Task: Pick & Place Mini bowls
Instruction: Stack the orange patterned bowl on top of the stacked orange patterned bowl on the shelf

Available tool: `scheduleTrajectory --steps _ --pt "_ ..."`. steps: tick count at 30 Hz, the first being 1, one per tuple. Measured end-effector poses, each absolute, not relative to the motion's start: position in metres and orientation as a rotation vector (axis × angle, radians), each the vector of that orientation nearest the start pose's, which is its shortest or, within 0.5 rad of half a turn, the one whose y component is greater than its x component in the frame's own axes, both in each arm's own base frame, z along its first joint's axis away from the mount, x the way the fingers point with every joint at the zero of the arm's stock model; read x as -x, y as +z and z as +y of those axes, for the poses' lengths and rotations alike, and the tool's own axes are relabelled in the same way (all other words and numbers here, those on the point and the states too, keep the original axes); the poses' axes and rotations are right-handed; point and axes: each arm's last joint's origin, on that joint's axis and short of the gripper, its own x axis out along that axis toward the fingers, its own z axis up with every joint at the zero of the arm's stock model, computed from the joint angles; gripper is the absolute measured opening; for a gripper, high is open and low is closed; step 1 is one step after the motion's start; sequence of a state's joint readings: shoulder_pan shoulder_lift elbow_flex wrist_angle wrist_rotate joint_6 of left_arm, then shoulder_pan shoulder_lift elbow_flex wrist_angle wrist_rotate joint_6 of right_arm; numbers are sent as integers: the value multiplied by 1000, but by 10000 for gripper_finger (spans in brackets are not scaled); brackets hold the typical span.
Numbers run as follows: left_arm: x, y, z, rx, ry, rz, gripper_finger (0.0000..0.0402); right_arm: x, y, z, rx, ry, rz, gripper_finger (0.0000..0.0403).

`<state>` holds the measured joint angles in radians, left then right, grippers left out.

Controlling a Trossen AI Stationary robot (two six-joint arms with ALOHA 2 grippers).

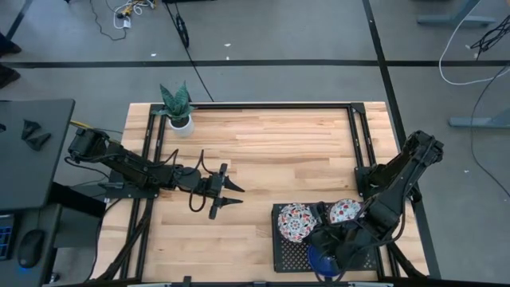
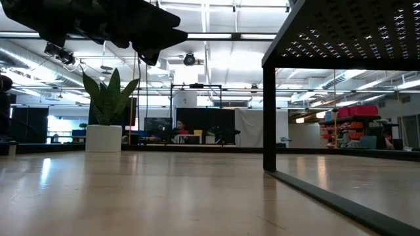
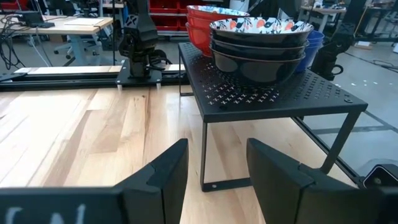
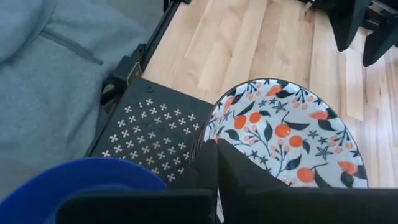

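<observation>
The right gripper (image 4: 214,165) sits clenched tight over the black perforated metal rack (image 1: 288,249) at the table's (image 1: 271,151) near right; whether its fingers pinch the rim of the floral bowl (image 4: 286,134) beside them is hidden. Glossy stacked floral bowls (image 3: 260,43) and a cobalt bowl (image 4: 68,180), partly cut off, rest on that rack. The left gripper (image 1: 231,194) hovers mid-table, fingers spread and empty.

The worktop (image 1: 263,151) is pale wood with a dark frame around it. A small white pot with a green plant (image 1: 178,112) stands on it at the upper left. A black metal rack with little holes (image 1: 291,249) stands on it at the lower right, with stacked flowery bowls (image 1: 295,222) on top.
</observation>
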<state>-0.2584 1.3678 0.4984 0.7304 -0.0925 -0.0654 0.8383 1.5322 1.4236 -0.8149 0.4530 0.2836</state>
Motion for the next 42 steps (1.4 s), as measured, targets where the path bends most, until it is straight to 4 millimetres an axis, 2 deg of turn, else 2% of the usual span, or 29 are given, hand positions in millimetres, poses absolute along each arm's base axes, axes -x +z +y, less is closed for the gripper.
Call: scheduleTrajectory --steps 5,9,18,23,30,36,42 --pt "-258 200 -65 40 -161 146 167 -221 311 225 315 236 808 2" --pt "-258 200 -65 40 -161 146 167 -221 309 225 322 230 803 4" --pt "-258 200 -65 40 -150 142 167 -220 323 219 353 162 687 4" --pt "-258 200 -65 40 -150 141 167 -218 334 209 344 170 666 3" --pt "-258 200 -65 40 -150 142 167 -241 343 181 369 135 623 2" --pt "-258 200 -65 39 -150 148 167 -270 320 155 271 284 547 2" --pt "-258 198 -65 36 -149 168 167 -275 301 137 215 299 520 2"
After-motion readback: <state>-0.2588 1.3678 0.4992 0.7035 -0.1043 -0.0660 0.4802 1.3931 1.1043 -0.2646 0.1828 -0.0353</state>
